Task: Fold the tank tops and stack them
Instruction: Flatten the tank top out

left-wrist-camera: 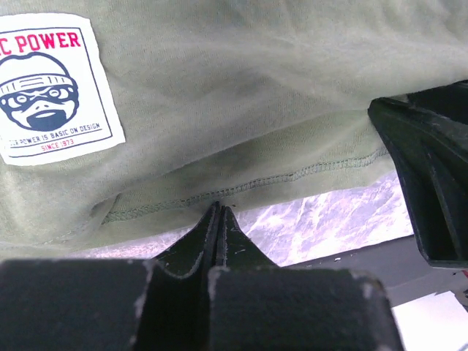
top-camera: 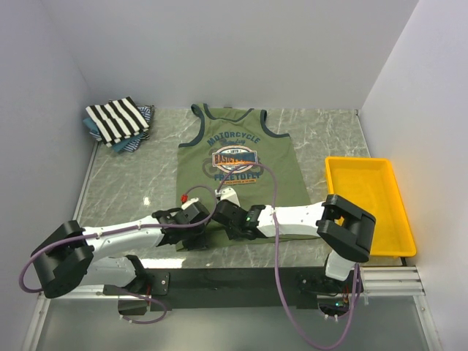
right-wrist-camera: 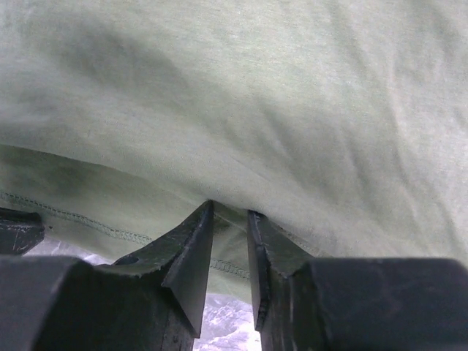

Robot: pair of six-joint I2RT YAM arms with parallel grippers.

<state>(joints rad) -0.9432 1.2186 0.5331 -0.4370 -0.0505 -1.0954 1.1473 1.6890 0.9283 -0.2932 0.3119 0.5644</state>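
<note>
Mid-table, the green top point(top-camera: 238, 157) lies flat with its neck toward the far wall, and both arms reach in low from either side to meet at its near hem point(left-wrist-camera: 292, 175). The left gripper point(left-wrist-camera: 218, 217) has its fingers pressed together on the hem's edge near a white label point(left-wrist-camera: 55, 88); the right gripper point(right-wrist-camera: 229, 223), just beside it, is almost closed with hem cloth between its tips. Bare table point(top-camera: 124, 190) lies to the left, the striped top point(top-camera: 117, 119) rests on blue ones point(top-camera: 142, 140) in the far left corner, and the tray point(top-camera: 369, 201) sits near the right.
</note>
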